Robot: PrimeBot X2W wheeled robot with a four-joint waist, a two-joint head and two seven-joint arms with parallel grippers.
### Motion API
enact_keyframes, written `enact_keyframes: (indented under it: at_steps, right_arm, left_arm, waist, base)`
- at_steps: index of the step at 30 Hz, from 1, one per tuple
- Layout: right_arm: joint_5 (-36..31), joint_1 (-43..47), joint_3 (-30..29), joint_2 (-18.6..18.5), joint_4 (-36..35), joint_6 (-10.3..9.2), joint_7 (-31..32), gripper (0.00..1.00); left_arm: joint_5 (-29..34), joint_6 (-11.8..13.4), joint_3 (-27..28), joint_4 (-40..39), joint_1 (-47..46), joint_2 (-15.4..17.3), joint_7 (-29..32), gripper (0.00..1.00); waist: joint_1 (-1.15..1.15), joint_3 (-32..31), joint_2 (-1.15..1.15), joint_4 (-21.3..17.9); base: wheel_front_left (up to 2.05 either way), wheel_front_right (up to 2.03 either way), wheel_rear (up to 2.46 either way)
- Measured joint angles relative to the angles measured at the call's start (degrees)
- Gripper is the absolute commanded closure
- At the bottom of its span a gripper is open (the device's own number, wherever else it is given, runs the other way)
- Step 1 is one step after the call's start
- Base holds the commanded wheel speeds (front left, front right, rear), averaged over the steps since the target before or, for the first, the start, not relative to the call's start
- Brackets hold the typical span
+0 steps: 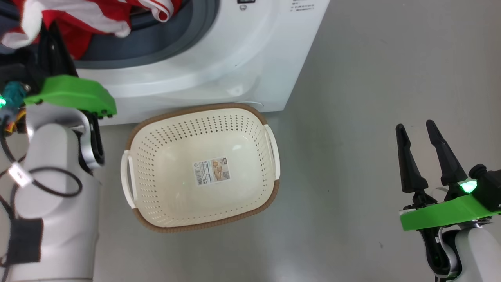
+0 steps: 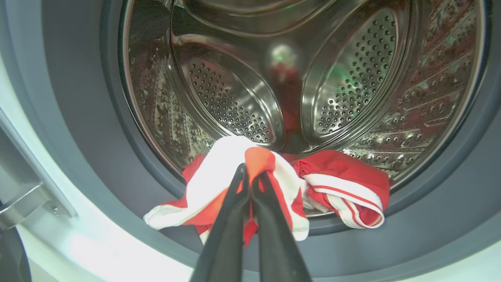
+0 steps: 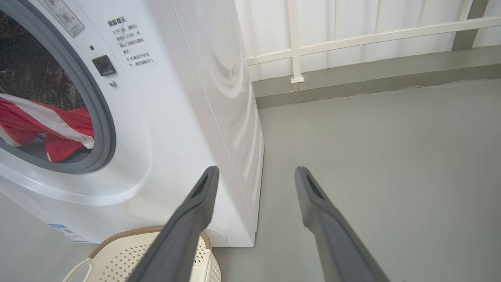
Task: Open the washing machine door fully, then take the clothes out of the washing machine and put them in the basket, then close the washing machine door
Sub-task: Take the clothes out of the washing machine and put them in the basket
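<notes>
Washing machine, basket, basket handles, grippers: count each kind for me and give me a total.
Washing machine: 1
Basket: 1
Basket handles: 2
Grippers: 2, the left gripper and the right gripper
Total: 6

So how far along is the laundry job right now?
Done: the washing machine stands open. In hand: the left tool is shut on the clothes at its mouth. Left: the basket holds no garment yet, so everything must be carried over, then the machine closed. The right tool is open, holding nothing.
</notes>
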Motion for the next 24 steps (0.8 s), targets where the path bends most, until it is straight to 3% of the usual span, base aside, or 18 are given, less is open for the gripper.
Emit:
enact_keyframes:
  at_steps: [9,14,24]
  right_arm:
    - [0.0,0.7,-1.0,-0.2,0.0,0.0,0.0,0.0]
    - [0.0,1.9,-1.0,-0.3,0.1,0.0,0.0,0.0]
    - [0.0,3.1,-1.0,-0.2,0.0,0.0,0.0,0.0]
  left_arm:
    - [2.4,-2.4,1.1,-12.1,8.9,-2.4,0.0,1.0]
    - [3.5,-4.9,1.4,-19.1,13.6,-2.5,0.0,1.0]
    - [4.1,-7.4,2.9,-33.1,22.5,-2.9,0.0,1.0]
  waist:
    - [0.0,-2.4,0.0,1.7]
    - [0.0,-3.2,0.0,1.9]
    - [0.0,-4.4,0.0,2.1]
  base:
    - [0.0,0.0,0.0]
    - [0.0,0.0,0.0]
    - [0.0,0.0,0.0]
